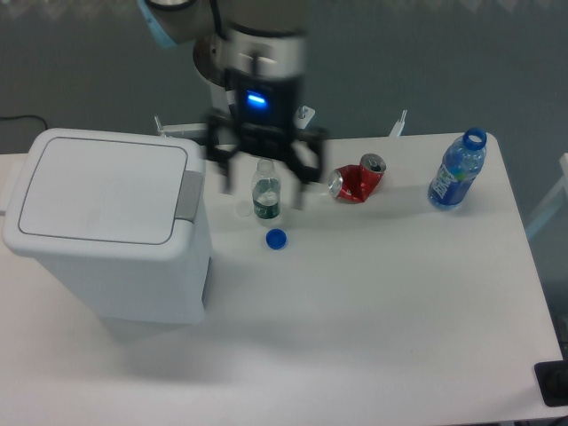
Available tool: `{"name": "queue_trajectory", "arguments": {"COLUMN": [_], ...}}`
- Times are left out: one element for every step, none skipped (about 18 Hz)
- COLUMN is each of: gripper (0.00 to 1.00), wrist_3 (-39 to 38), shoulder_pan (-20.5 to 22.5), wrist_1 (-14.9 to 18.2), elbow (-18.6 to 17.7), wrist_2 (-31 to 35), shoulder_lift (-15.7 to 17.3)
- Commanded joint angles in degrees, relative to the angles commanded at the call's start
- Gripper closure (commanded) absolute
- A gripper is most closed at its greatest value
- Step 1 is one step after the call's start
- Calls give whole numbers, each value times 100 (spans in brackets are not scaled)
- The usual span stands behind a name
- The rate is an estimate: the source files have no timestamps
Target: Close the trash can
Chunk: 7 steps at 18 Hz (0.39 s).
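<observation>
The trash can (115, 266) is a large white bin at the left of the table. Its flat lid (98, 186) lies down level on the body, and the grey tab (187, 195) faces right. My gripper (261, 192) is to the right of the bin, apart from it and blurred by motion. Its fingers are spread wide and open. They stand either side of a small clear bottle (265, 197) in the image, with nothing held.
A blue bottle cap (276, 238) lies just in front of the small bottle. A crushed red can (357, 180) lies right of the gripper. An uncapped blue water bottle (457, 170) stands near the table's far right edge.
</observation>
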State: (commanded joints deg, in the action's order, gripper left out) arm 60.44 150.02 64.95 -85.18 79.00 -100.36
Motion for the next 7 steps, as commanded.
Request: {"name": "queue_trajectory", "arguments": {"gripper": [0,0,0,0,0,0,0], "wrist_3": [186,353,555,765,968,1109,1162], "shoulder_pan": [62,80,141,255,335,396,440], "wrist_1": [17,18,18,18,18,26,44], "elbow": [132,194,247,343,431,545,625], "wrist_2": [228,439,572,660,678,687,696], "shoulder_lift": [-176,-334,-492,-685,-844,-993,-1117]}}
